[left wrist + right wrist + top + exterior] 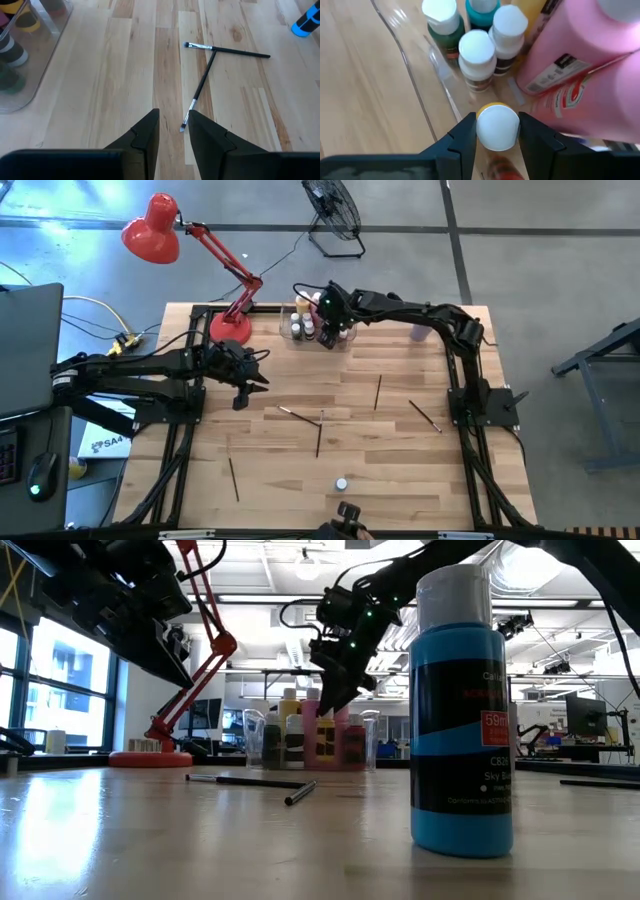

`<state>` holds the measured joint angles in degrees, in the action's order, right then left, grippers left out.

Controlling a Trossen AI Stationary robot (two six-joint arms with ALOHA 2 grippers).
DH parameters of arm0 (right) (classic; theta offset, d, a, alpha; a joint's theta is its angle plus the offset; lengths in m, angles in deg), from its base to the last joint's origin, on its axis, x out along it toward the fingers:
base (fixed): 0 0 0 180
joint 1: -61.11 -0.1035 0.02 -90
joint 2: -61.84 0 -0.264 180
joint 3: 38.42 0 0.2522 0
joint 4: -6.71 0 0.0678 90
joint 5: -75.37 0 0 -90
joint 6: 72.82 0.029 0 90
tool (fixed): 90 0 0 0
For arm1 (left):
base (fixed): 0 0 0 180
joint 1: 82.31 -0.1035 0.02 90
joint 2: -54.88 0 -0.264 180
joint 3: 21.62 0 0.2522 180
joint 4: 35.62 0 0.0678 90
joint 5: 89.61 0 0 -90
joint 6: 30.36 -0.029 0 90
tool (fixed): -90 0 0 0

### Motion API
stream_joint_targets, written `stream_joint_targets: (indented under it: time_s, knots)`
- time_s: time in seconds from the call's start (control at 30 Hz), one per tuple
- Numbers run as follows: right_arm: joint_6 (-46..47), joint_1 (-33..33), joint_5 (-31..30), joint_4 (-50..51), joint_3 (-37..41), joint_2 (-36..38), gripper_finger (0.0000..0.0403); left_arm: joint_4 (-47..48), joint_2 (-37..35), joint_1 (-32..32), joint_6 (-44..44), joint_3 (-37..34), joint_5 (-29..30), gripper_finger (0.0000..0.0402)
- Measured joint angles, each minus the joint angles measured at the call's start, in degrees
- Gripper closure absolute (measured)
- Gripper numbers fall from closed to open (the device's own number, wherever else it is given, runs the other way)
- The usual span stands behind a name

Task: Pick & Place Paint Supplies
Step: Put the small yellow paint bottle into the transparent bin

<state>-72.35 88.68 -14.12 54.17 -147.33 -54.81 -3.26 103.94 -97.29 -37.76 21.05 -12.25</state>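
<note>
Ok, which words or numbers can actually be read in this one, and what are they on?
"Sky", "50ml": label of the blue paint bottle; its other print is too blurred.
"SA4": white box beside the table.
Label on the pink bottle: too blurred to read.

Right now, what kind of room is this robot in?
Probably a robotics lab or workshop. Two robot arms work at a wooden table with a red desk lamp, and the low view shows a big open room behind with monitors, desks and ceiling lights.
</note>
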Motion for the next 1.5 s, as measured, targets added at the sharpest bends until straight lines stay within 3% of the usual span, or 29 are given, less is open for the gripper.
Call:
stream_joint_targets:
  time_s: [0.37,0.9,1.23,1.5]
  knots:
    - [0.8,0.0,-0.1,0.9,0.0,-0.1,0.0281,0.0,0.0,0.0,0.0,0.0,0.0,0.03]
    - [-0.8,-0.2,-0.6,0.7,0.0,-0.1,0.0227,0.0,0.0,0.0,0.0,0.0,0.0,0.03]
    - [-2.3,-0.2,-0.8,0.4,-1.1,0.1,0.0221,0.0,0.0,0.0,0.0,0.0,0.0,0.03]
    - [-2.3,-0.3,-0.8,7.8,-4.6,0.1,0.0221,0.1,0.0,0.0,0.0,0.0,0.0,0.03]
